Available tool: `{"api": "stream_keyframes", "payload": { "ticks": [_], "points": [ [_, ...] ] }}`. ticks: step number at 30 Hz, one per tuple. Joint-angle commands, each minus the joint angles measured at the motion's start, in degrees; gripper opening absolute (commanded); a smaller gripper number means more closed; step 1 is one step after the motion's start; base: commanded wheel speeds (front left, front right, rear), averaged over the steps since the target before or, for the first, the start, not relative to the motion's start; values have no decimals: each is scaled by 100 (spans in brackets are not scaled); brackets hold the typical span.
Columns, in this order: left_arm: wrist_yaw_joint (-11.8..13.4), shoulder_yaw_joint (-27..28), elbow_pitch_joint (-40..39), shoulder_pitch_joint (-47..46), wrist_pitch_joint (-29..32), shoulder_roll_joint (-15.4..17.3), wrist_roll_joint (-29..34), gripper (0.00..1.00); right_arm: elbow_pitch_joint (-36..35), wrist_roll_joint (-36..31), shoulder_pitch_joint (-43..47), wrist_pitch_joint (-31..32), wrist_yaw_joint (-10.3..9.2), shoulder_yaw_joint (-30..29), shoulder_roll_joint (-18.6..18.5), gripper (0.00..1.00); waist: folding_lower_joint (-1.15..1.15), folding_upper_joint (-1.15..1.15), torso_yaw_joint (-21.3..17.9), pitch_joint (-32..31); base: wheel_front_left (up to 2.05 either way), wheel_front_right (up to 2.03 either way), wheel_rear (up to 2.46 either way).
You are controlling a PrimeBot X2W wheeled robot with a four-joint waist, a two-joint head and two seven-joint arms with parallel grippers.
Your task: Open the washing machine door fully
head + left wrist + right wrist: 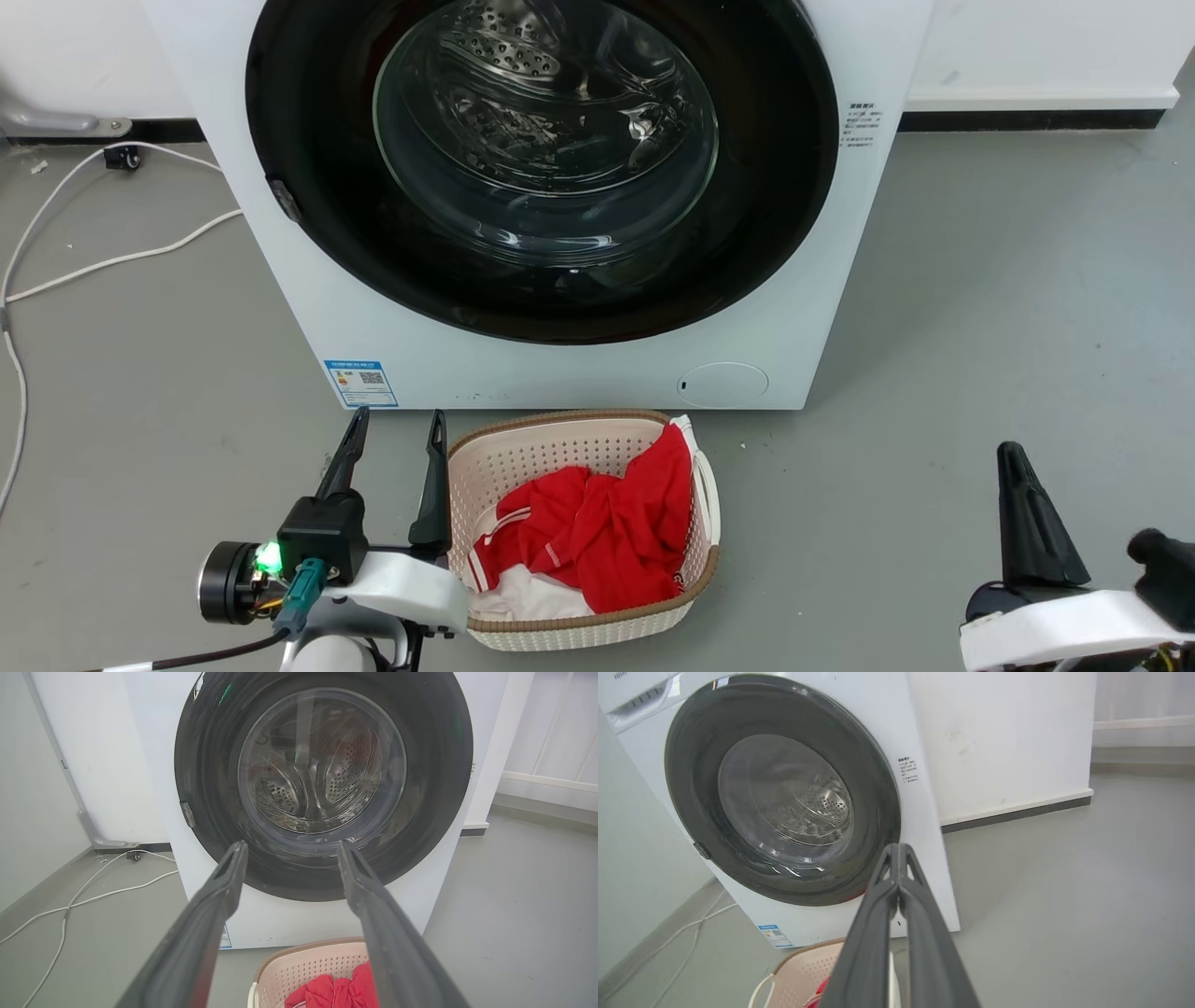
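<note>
The large round glossy black door with the clear bulging glass window was seen lying flush against the front of the big white box-shaped front-loading washing machine, with the perforated steel drum visible through the glass. A small dark catch was noted on the door's left edge. A blue label sticker and a small round white flap were seen low on the machine's front.

The left pincer was held low before the machine, fingers spread wide with nothing between them, just beside the left rim of the beige perforated plastic laundry basket, and apart from the door. A crumpled red garment with white trim was seen inside the basket.

The right pincer was found with its fingers pressed together, gripping nothing, over the grey floor to the right of the basket, well apart from the door. A white cable was seen trailing across the floor to the machine's left.
</note>
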Motion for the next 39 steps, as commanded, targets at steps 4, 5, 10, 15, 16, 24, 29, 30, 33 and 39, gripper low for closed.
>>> {"api": "stream_keyframes", "payload": {
  "ticks": [4,5,10,15,16,24,29,30,33,39],
  "points": [
    [-22,34,-16,37,-15,-9,11,100,245,2199,-72,-115,-2,166,19,0,0,0,-14,7,0,0,0],
    [-19,36,-21,38,-15,-9,8,100,278,2674,-99,-142,-2,217,19,0,0,0,-17,11,0,0,0],
    [-11,34,-35,31,-15,-11,-15,100,402,5348,-203,-189,-2,414,17,0,0,0,-21,39,0,0,0],
    [1,43,-54,-7,-15,-11,-35,100,413,7370,-376,-185,-1,335,10,0,0,0,-32,106,0,0,0],
    [6,44,-60,-18,-15,-12,-42,100,420,7646,-414,-150,-1,295,11,0,0,0,-36,121,0,0,0],
    [60,47,-148,-146,-15,-12,-95,100,697,9117,-1142,220,-1,-297,-178,0,0,0,-118,416,0,0,0],
    [87,25,-195,-274,-15,-12,-110,100,1076,9343,-1884,392,-1,-479,-566,0,0,0,-151,655,0,0,0],
    [91,22,-204,-286,-15,-13,-112,100,1155,9406,-2043,447,-1,-490,-645,0,0,0,-155,705,0,0,0],
    [103,14,-237,-358,-15,-13,-115,100,1407,9443,-2530,647,-1,-423,-946,0,0,0,-146,823,0,0,0],
    [76,-9,-271,-463,-15,-12,-88,100,2055,9604,-3501,1250,-1,-84,-1570,0,0,0,-67,1017,0,0,0]
  ]
}}
